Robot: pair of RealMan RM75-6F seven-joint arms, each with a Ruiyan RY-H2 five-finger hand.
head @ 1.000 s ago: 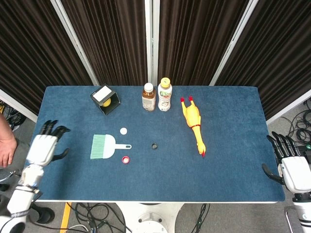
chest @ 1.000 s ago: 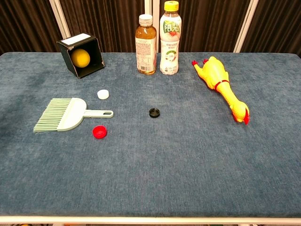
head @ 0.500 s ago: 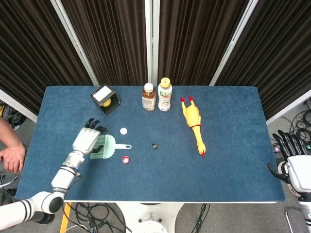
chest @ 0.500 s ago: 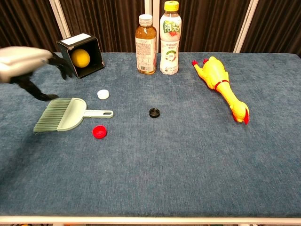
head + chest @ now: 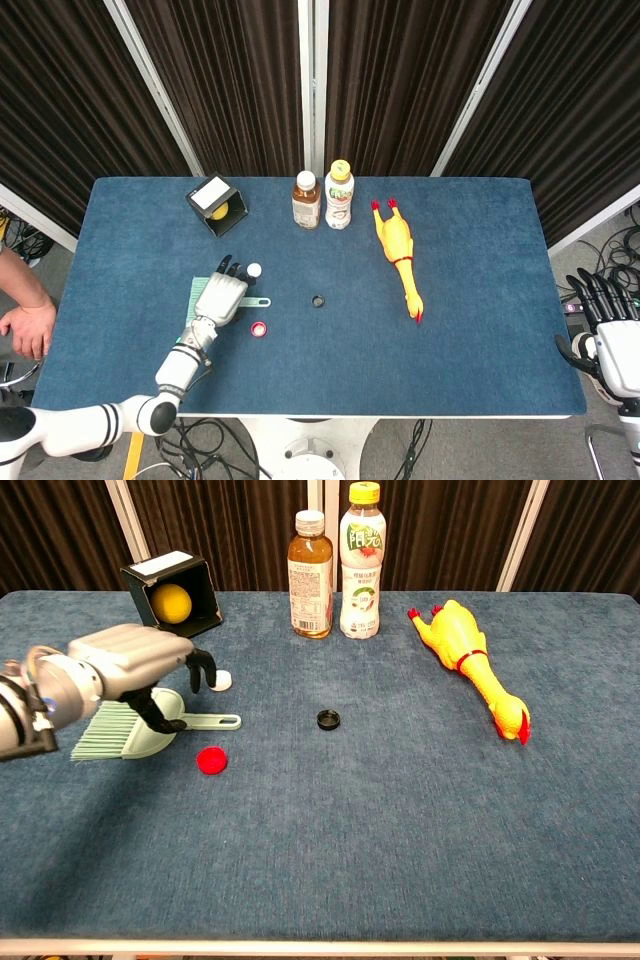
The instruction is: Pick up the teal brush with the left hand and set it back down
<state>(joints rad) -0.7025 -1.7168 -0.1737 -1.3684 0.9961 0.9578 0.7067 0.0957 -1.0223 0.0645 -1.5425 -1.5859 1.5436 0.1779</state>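
Observation:
The teal brush [image 5: 125, 732] lies flat on the blue table [image 5: 400, 810] at the left, bristles pointing left and its handle [image 5: 259, 302] pointing right. My left hand [image 5: 135, 665] hovers over the brush body with fingers spread and curved down, holding nothing; in the head view the left hand [image 5: 226, 295] covers most of the brush [image 5: 197, 303]. Whether the fingertips touch the brush is unclear. My right hand [image 5: 605, 335] hangs open off the table's right edge, far from the brush.
Close to the brush are a white cap [image 5: 220, 680] and a red cap [image 5: 211, 761]; a black cap [image 5: 329, 719] lies mid-table. At the back stand a black box holding a yellow ball [image 5: 172, 601] and two bottles [image 5: 311, 575] [image 5: 361, 563]. A rubber chicken [image 5: 472, 660] lies right.
My left arm swung in from the table's left edge and now reaches over the brush. The brush has not moved. The right hand stayed off the right edge.

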